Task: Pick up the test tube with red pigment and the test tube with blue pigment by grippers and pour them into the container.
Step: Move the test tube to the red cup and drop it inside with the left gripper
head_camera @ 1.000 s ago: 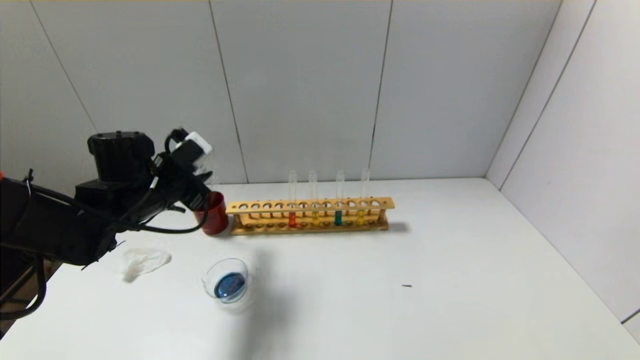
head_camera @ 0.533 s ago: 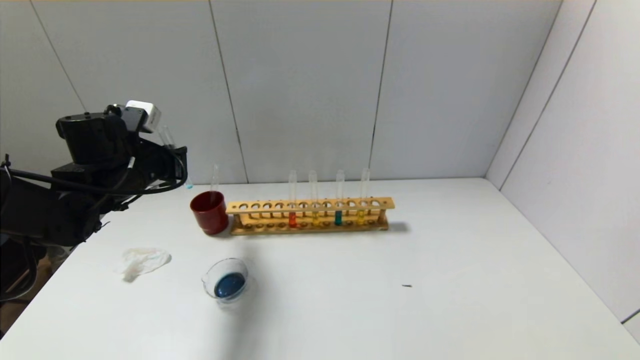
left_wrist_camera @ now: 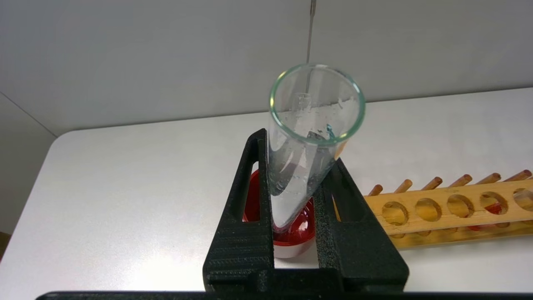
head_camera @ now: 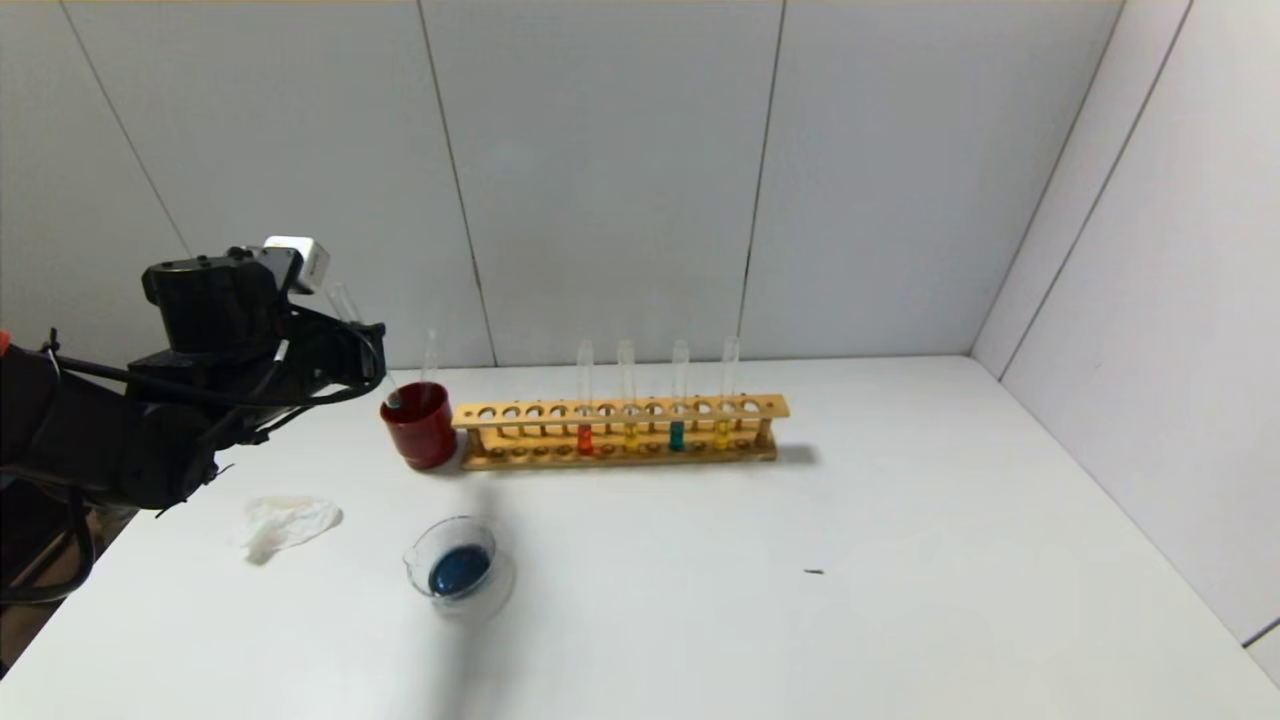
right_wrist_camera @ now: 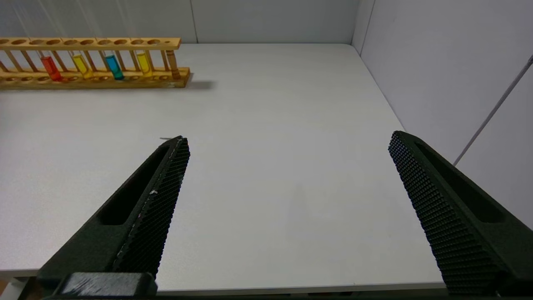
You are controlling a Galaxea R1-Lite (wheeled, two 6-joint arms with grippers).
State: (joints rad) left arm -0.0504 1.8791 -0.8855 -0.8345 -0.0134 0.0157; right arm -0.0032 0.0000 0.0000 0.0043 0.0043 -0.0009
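My left gripper point(head_camera: 350, 345) is shut on a slender clear test tube point(head_camera: 365, 345), the test tube with blue pigment. It holds only teal traces near its mouth in the left wrist view point(left_wrist_camera: 310, 125). The tube leans, with its rounded bottom at the mouth of a dark red cup point(head_camera: 425, 430). In the left wrist view the gripper point(left_wrist_camera: 297, 158) grips the tube from both sides. The container point(head_camera: 410, 562) stands on the table nearer me and holds dark blue liquid. The test tube with red pigment point(head_camera: 585, 437) stands in the wooden rack point(head_camera: 760, 405). My right gripper point(right_wrist_camera: 288, 139) is open and empty above the table's right front.
Another empty tube point(head_camera: 430, 355) stands in the red cup. The rack also holds two yellow tubes point(head_camera: 630, 435) and a teal tube point(head_camera: 677, 435). A crumpled white tissue point(head_camera: 285, 520) lies left of the container. Walls stand close behind and to the right.
My left gripper drew back from the red cup, up and to the left, with the tube. It has since come down and the tube's bottom is at the cup's mouth.
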